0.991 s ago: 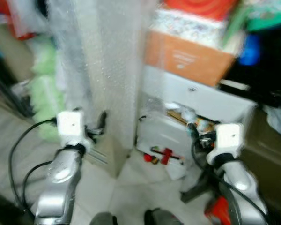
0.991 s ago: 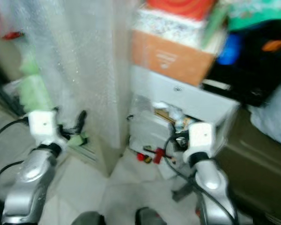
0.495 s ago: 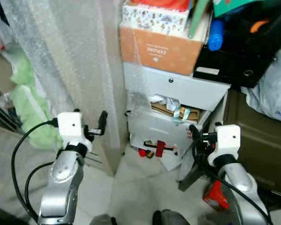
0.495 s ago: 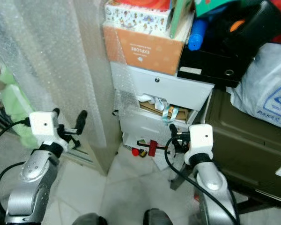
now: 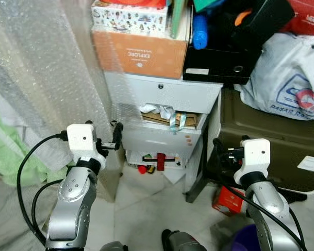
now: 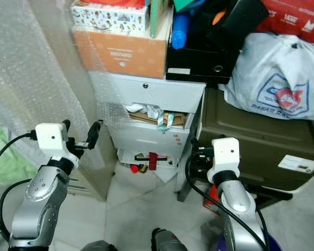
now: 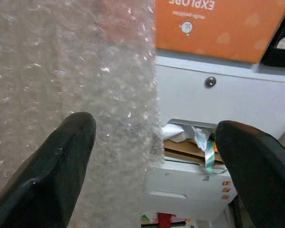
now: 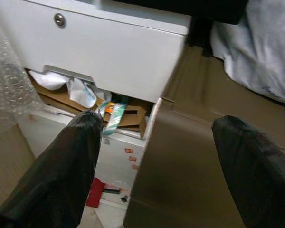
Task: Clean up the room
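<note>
The left gripper [image 7: 152,166] holds its jaws wide apart with nothing between them, its rounded matte-black fingers [image 7: 52,171] raised in front of a hanging sheet of bubble wrap [image 5: 47,78], clear and dimpled, draped down the robot's left side. The right gripper [image 8: 154,156] is likewise spread wide and empty, hovering before the seam where the white drawer unit [image 5: 162,99] meets the olive-brown storage box [image 5: 267,136].

The drawer unit is smooth and boxy, with a small round metal lock [image 8: 60,19] on its top drawer front. The drawer below it stands ajar and overstuffed: crumpled white paper [image 8: 50,80], a flat piece of brown cardboard [image 5: 162,119] and a curl of green-and-white ribbon [image 5: 174,121] poke out of the gap. At the foot of the unit, on the pale tiled floor [image 5: 146,209], lie loose red items [image 5: 159,159] and a white sheet. A small red carton [image 5: 229,201] sits on the floor near the right arm.

On top of the unit rests an orange cardboard box [image 5: 138,52] with white lettering, a patterned white box [image 5: 128,15] stacked on it, and beside them a black case [image 5: 220,57] and a blue cylindrical bottle [image 5: 200,31]. A bulging white plastic bag [image 5: 285,78] with a printed logo slumps on the lid of the storage box.
</note>
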`<state>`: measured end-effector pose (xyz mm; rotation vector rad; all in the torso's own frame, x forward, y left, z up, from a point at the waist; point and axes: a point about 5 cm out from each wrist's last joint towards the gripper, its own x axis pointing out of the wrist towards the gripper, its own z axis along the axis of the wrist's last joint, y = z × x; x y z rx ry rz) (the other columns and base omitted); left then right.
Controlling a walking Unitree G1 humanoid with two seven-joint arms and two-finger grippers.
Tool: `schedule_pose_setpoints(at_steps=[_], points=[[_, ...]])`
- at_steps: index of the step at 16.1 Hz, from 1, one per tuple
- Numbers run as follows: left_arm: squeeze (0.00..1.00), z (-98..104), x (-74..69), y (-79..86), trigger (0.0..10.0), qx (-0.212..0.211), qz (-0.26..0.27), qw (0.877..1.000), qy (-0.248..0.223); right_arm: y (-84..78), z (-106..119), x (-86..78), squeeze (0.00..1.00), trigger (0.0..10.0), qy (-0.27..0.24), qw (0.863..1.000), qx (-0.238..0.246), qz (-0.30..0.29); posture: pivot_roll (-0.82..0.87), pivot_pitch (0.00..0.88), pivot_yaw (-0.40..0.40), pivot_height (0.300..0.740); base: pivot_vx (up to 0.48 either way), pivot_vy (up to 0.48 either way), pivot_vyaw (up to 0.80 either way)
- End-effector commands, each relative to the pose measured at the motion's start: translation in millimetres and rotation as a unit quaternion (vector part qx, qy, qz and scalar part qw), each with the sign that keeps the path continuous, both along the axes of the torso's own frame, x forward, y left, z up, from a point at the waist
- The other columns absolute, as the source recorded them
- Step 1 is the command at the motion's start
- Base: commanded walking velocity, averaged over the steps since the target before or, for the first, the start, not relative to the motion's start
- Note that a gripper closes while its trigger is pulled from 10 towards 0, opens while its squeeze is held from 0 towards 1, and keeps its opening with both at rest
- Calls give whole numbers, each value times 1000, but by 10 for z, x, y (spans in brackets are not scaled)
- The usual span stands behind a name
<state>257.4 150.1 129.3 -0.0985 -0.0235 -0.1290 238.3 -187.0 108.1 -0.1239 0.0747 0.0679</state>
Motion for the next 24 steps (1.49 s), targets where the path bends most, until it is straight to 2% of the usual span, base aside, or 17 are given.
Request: schedule_pose_setpoints(at_steps=[1, 4, 10, 16, 21, 24], points=[[0, -33, -15, 29, 10000, 6, 5, 1000, 7, 2, 17, 7, 0, 10000, -5, 1000, -3, 1, -37, 92, 12, 740, 0, 0, 0], [0, -27, -11, 21, 10000, 7, 2, 1000, 4, 6, 15, 11, 0, 10000, -5, 1000, -3, 1, -37, 92, 12, 740, 0, 306, -140], [0, -24, -13, 24, 10000, 9, 0, 1000, 4, 14, 11, 12, 0, 10000, -4, 1000, -2, 1, -35, 96, 14, 740, 0, 318, -672], [0, -29, -24, 25, 10000, 11, 1, 1000, 5, 17, 3, 4, 0, 10000, -5, 1000, -1, -1, -32, 101, 18, 740, 0, 54, 0], [0, -27, -27, 23, 10000, 12, -3, 1000, 4, 23, -6, 3, 0, 10000, -4, 1000, 0, -2, -32, 105, 19, 740, 0, 323, -800], [0, -26, -25, 12, 10000, 12, -3, 1000, 4, 25, -7, 3, 0, 10000, -5, 1000, 0, -2, -33, 104, 21, 740, 0, 330, -360]])
